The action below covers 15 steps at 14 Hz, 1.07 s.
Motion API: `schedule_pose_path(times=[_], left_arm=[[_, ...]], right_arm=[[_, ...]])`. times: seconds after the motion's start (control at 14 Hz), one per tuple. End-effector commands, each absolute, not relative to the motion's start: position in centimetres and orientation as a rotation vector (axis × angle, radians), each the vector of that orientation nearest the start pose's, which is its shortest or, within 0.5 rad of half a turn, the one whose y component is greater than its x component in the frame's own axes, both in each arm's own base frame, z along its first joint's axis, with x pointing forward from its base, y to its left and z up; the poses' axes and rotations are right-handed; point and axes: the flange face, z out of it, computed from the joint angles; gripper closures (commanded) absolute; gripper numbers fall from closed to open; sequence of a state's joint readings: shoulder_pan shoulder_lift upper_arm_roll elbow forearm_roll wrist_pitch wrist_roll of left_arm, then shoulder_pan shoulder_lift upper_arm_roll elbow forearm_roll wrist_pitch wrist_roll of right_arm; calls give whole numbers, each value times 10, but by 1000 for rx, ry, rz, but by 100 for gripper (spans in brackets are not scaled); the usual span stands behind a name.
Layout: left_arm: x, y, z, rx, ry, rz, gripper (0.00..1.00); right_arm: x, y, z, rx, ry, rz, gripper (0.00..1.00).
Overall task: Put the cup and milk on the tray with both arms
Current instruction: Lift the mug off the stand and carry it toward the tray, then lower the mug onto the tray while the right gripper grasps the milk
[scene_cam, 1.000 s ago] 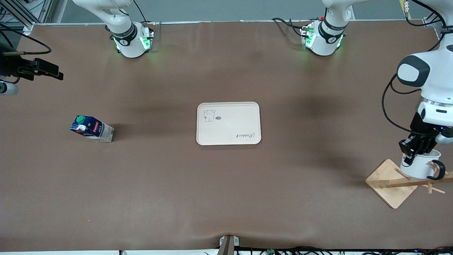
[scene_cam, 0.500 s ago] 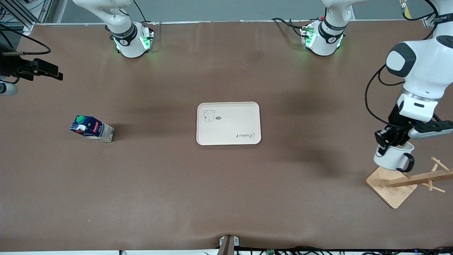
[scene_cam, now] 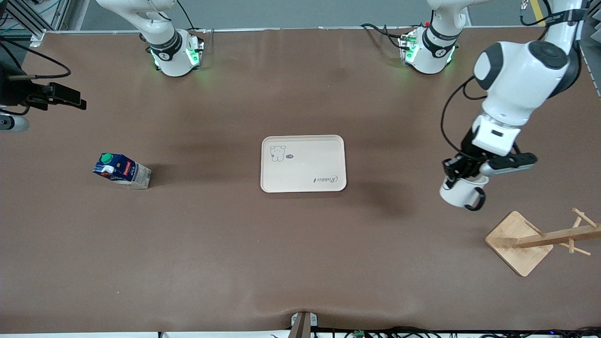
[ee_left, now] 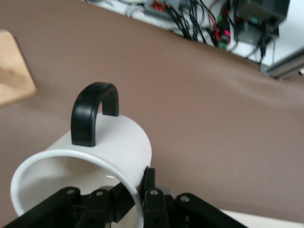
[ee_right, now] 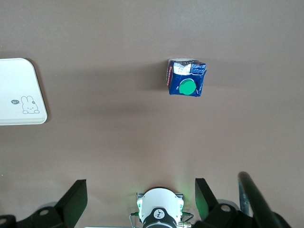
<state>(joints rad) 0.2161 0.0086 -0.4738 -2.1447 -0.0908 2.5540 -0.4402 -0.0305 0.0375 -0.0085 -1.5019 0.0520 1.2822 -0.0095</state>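
right tool (ee_right: 137,202) hung wide open over the worktop (scene_cam: 235,263) above the milk (scene_cam: 121,170), a glossy blue carton w/ round green cap, not yet picked. tray (scene_cam: 303,163) (smooth cream, rounded corners) sat mid-worktop w/ nothing on it. left tool (scene_cam: 459,169) was clamped on the rim of the cup (scene_cam: 461,193), glazed white w/ black loop handle, over bare worktop between tray and wooden rack (scene_cam: 521,241). both placements left.

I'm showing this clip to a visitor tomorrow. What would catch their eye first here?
Most striking is the left gripper carrying the cup by its rim, in the air between the wooden rack and the tray. The tray lies bare mid-table, and the milk stands alone toward the right arm's end, with the open right gripper waiting high above it.
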Motion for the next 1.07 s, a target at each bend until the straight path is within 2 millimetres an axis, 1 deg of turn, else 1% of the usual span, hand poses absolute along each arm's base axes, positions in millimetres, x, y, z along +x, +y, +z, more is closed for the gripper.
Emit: schedule_pose_path(times=[0.0,0.21,0.29,0.36,0.43,0.5,0.57,0.64,0.71,0.79,0.86,1.0], left_arm=[[552,-184,428,-3319,-419,-497,100],[531,-241,408,-3362,-373,-375,100],[521,-263,396,-3369,-357,-296,100],[510,-287,388,-3376,-405,-229,100],[500,-310,375,-3369,-514,-131,100],[489,-334,366,-3360,-564,-70,100],[481,-353,354,-3341,-565,-41,100],[479,-368,345,-3324,-585,-30,100],[473,-386,331,-3303,-601,22,100],[469,-405,321,-3282,-633,91,100],[469,-418,312,-3254,-670,160,100],[473,-432,298,-3190,-605,247,100]], right_arm=[[544,-18,604,-3042,21,412,0],[545,-17,604,-3054,14,405,0],[547,-16,601,-3057,10,410,0],[549,-17,600,-3055,12,393,0],[558,-17,595,-3063,13,349,0],[563,-17,596,-3071,12,305,0],[566,-17,592,-3071,15,307,0],[568,-21,587,-3063,31,320,0],[569,-23,585,-3054,37,323,0],[570,-24,581,-3053,42,332,0],[572,-26,576,-3052,50,346,0],[574,-26,573,-3051,45,356,0]])
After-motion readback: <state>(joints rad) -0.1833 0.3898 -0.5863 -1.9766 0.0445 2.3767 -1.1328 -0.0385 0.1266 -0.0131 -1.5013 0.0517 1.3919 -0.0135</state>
